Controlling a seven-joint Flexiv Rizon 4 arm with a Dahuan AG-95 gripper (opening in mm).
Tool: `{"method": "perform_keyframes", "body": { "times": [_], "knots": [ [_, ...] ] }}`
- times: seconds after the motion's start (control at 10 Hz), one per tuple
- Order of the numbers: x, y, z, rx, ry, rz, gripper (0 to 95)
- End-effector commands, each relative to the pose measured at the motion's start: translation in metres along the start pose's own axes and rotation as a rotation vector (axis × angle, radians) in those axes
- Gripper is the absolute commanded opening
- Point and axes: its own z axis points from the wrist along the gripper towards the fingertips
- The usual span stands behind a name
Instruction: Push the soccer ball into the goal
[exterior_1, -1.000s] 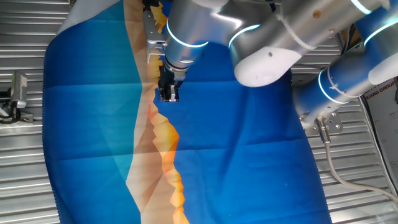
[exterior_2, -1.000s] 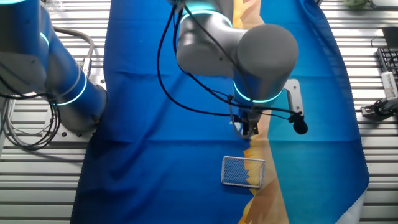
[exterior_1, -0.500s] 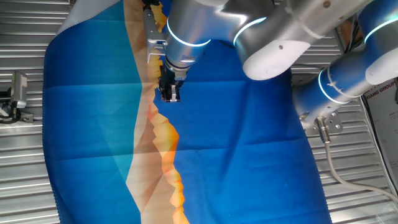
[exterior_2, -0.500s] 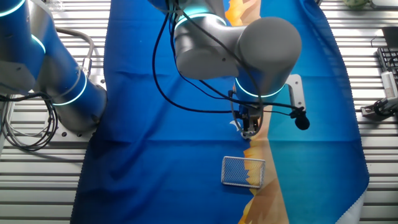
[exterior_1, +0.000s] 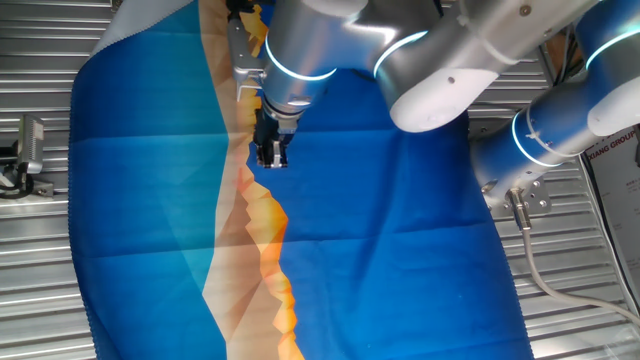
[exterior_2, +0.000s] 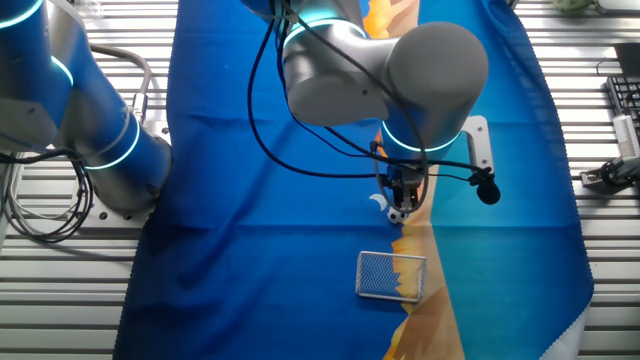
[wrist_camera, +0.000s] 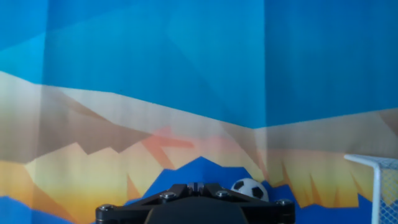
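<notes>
Hand view showed the soccer ball (wrist_camera: 250, 188) resting on the printed cloth (wrist_camera: 155, 74), just beyond the black body of the hand (wrist_camera: 194, 202) and slightly right of its centre line. The ball lay on the blue and orange mountain pattern. The goal (wrist_camera: 379, 180) appeared only in part at the right edge of that view, a pale post and mesh, well apart from the ball.

The other fixed view showed the hand (exterior_2: 402, 203) pointing down over the cloth (exterior_2: 250, 250), low above the boundary between the dark blue and orange print. A small white object sat at the fingertips; the ball (exterior_2: 397, 213) could be made out there plainly. The goal (exterior_2: 391, 276) lay on the cloth near the hand, on the side toward the camera, with a gap of cloth between them.

One fixed view showed the hand (exterior_1: 271, 153) from the opposite side, dark and narrow, low over the cloth (exterior_1: 400, 250). The ball and goal were not visible there.

The fingers were together. The slatted metal table (exterior_1: 40, 250) lay under the cloth.
</notes>
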Motion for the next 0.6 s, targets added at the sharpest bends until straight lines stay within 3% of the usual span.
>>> {"method": "perform_keyframes", "body": {
  "times": [0.1, 0.6],
  "knots": [
    [0.0017, 0.0003, -0.0028, -0.003, 0.003, 0.000, 0.0],
    [0.0013, 0.0009, -0.0023, 0.000, 0.004, 0.002, 0.0]
  ]
}}
